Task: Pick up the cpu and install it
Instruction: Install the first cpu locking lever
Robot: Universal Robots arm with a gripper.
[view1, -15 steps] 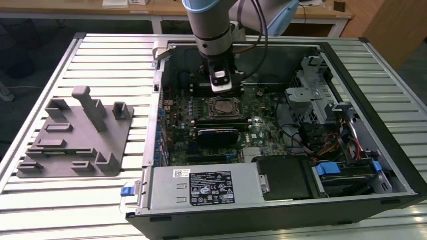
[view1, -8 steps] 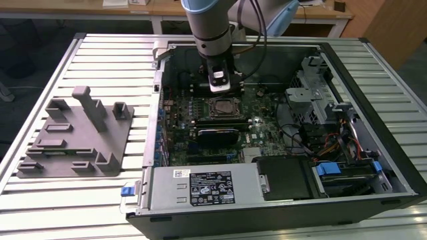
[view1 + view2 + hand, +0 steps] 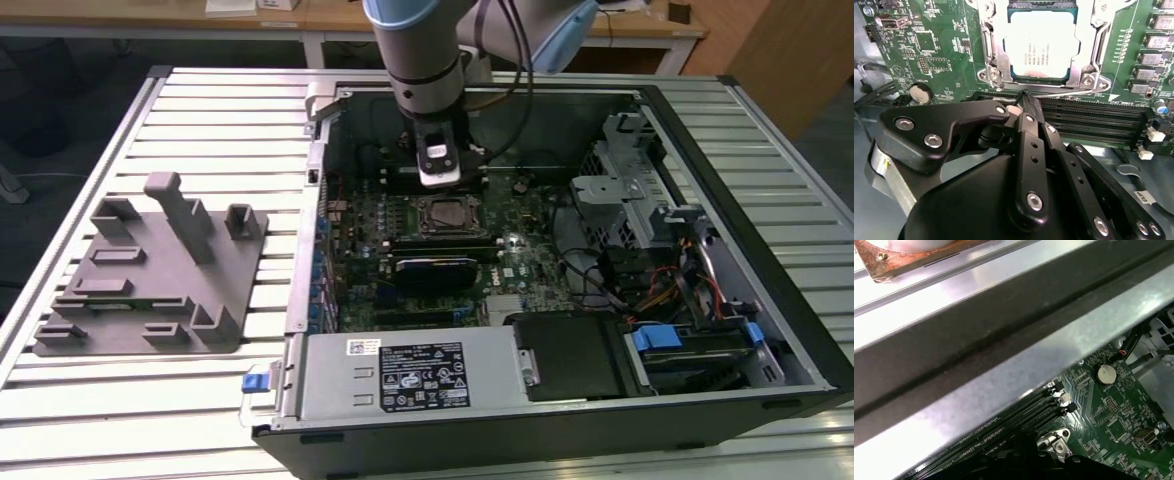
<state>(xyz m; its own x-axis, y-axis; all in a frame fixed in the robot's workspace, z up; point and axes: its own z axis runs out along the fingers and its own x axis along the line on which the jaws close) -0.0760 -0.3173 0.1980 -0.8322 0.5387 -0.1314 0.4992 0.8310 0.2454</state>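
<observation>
The cpu [image 3: 1041,47] lies flat in the metal socket frame [image 3: 988,47] on the green motherboard [image 3: 929,45], its silvery top facing up. In the exterior view the cpu [image 3: 447,214] sits in the middle of the open computer case, and my gripper [image 3: 441,172] hangs just beyond it, toward the back wall of the case. In the second wrist view my gripper [image 3: 1025,96] has its black fingers [image 3: 1029,130] closed together to a point over the memory slots [image 3: 1094,117] beside the socket. The gripper is shut, holds nothing and is apart from the cpu.
A grey fixture [image 3: 154,270] with upright posts stands on the slatted table at the exterior view's left. Inside the case are a power supply [image 3: 407,375], a drive cage [image 3: 634,195] and cables [image 3: 627,280]. The case wall [image 3: 1004,340] passes close by the first wrist camera.
</observation>
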